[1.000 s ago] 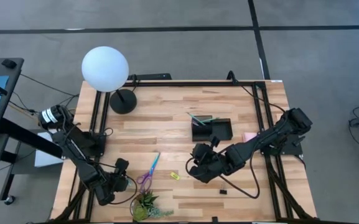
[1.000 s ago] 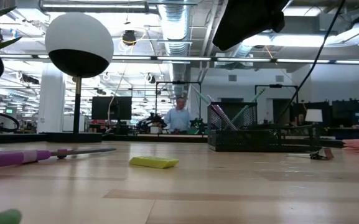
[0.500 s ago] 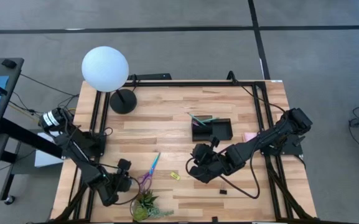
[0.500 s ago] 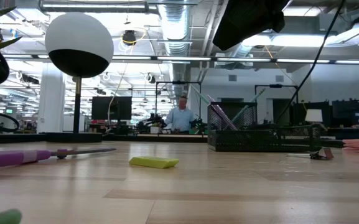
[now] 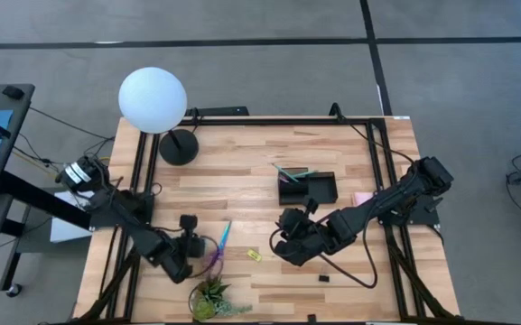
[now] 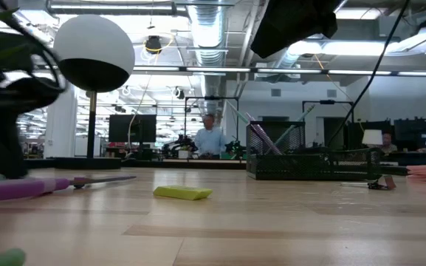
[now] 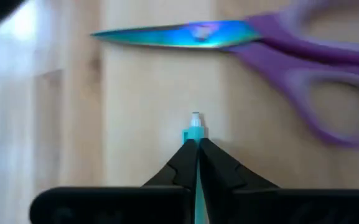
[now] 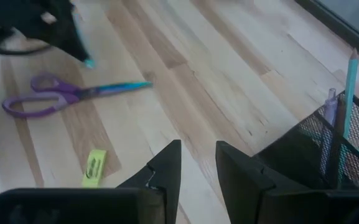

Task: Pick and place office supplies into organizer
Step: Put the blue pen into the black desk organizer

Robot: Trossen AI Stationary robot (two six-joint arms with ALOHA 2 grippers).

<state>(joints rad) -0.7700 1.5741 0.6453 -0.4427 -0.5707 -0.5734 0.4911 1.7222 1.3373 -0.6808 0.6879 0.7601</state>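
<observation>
My left gripper (image 5: 195,252) hangs low by the purple handles of the scissors (image 5: 217,247), shut on a thin teal pen (image 7: 195,127). The scissors lie flat, their teal blades (image 7: 179,34) just beyond my fingertips. A small yellow piece (image 5: 253,255) lies to their right, and a black clip (image 5: 323,278) lies nearer the front. The black mesh organizer (image 5: 307,188) stands at the far right with pens upright in it. A pink sticky-note pad (image 5: 361,199) lies beside it. My right gripper (image 8: 198,165) hovers open above the table's middle, with nothing between its fingers. My left gripper pinches the teal pen between its two fingertips. The pen's white-tipped end (image 7: 195,118) sticks out a little past them, and the pen runs along the fingers. The fingers slant down from the table's left. The fingers hide the rest of the pen.
A white globe lamp (image 5: 153,99) on a black round base (image 5: 179,147) stands at the far left. A small green plant (image 5: 213,302) sits at the near edge, just right of my left arm. Bare wood lies between the scissors and the organizer.
My left gripper has swung toward the table's right edge, away from the near left corner, and now stands beside the scissors' handles. It has come into the low view at the left. The scissors have kept their place.
</observation>
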